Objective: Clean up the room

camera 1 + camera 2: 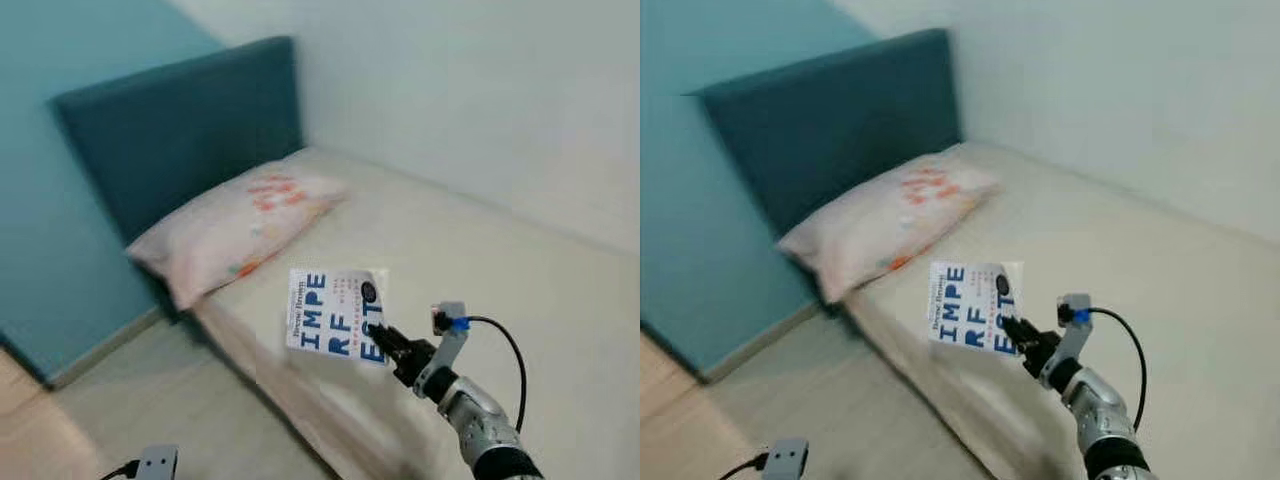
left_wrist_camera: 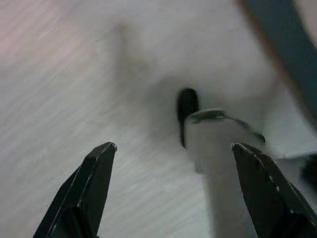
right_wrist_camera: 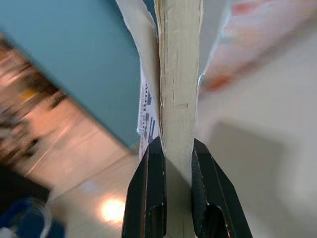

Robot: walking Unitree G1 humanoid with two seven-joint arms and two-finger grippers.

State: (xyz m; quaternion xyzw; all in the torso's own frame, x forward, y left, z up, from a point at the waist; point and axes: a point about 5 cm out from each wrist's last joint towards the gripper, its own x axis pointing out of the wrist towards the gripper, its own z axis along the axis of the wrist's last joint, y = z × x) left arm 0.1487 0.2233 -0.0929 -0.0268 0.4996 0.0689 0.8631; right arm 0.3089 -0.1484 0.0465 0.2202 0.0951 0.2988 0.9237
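White paperback book (image 1: 337,313) with blue lettering hangs over the beige bed's (image 1: 520,270) near edge, pinched in the right claw (image 3: 172,151); left claw (image 2: 173,163) gapes above the floor.

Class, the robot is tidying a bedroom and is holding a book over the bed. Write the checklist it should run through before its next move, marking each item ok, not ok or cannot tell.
1. Right claw shut on the book, both fingers against its page edge: ok.
2. Book off the bed, held in the air: ok.
3. Pillow lies apart from the book: ok.
4. Left claw open and holding nothing, above the floor: ok.
5. Place where the book belongs in view: cannot tell.
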